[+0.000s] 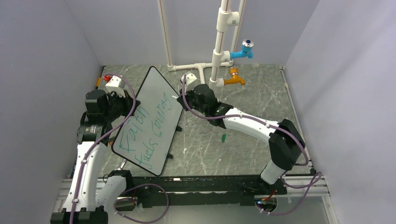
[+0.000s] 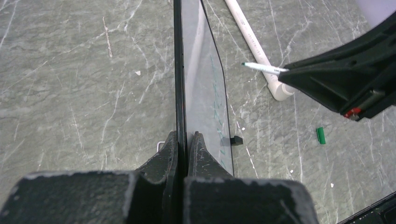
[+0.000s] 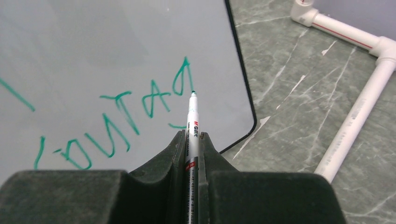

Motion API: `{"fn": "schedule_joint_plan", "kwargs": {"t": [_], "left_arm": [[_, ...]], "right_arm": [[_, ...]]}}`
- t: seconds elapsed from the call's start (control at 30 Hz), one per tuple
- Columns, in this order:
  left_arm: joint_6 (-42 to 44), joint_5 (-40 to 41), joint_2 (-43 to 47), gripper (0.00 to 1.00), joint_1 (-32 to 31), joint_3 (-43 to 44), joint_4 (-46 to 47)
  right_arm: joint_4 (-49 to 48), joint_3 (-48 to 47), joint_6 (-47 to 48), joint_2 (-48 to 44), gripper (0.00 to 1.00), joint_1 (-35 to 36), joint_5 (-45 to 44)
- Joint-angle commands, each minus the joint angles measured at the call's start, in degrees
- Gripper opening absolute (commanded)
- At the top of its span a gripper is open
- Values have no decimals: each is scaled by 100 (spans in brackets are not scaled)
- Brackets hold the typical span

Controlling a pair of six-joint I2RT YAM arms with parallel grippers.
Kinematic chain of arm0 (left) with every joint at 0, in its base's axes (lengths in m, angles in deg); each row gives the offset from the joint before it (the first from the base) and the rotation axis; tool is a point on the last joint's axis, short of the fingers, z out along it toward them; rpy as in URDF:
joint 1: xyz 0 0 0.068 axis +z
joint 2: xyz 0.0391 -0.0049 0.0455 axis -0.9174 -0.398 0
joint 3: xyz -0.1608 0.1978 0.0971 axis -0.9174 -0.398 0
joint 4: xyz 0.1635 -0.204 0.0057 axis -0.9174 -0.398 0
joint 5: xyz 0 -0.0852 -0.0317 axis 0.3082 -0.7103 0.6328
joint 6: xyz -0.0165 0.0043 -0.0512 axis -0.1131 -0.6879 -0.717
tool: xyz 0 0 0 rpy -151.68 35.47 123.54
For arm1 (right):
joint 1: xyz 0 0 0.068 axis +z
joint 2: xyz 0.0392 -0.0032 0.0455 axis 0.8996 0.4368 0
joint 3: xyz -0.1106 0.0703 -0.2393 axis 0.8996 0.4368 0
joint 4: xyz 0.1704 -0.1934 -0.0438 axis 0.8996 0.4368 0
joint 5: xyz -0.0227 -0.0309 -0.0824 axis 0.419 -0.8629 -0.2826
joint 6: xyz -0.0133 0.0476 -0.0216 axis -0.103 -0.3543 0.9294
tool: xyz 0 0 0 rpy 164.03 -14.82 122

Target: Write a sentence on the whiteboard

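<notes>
Over the one grey marbled bench (image 1: pixel 243 149), one whiteboard (image 1: pixel 152 100) stands tilted at the left, its edge clenched by the left hand (image 2: pixel 186 136), the sentence (image 1: pixel 145 127) on it in two green lines. The right hand (image 3: pixel 192 136) grasps one marker (image 3: pixel 193 114), tip just off the board. One green cap (image 1: pixel 224 137) lies on the bench nearby.

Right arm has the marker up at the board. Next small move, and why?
Probably ease the right gripper forward until the marker tip touches the whiteboard at the end of the sentence: the left wrist view shows the tip off the surface, and the last word looks unfinished.
</notes>
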Motion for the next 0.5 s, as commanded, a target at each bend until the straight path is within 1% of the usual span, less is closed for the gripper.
{"fn": "schedule_joint_plan", "kwargs": {"t": [0.0,0.23,0.27,0.47], "left_arm": [[769,172,-88,0,-93,-394,-778],[771,191,-95,0,-93,-385,-783],[768,190,-91,0,-93,-385,-782],[770,178,-82,0,-92,-386,-780]], "right_arm": [[-151,-531,-106,269,0,-211,25],[-119,-1029,-191,755,0,-319,237],[-116,-1086,-207,827,0,-325,376],[-137,-1152,-301,997,0,-329,527]]}}
